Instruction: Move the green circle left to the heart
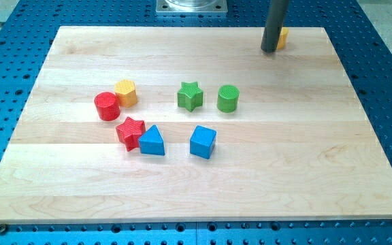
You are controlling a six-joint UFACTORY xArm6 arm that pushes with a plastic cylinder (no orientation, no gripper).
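The table (pixel 305 177) is a pale wooden board on a blue pegboard (pixel 5 61). My tip (pixel 269 50), a plain rod with no end effector to open or close, rests at upper right, touching a partly hidden yellow block (pixel 282 37). The green circle (pixel 228 99) sits centre, just right of the green star (pixel 190 96), well apart from my tip.

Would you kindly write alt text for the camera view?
My tip rests near the board's top right beside a yellow block, far from the green circle, right of a green star. No heart is identifiable.
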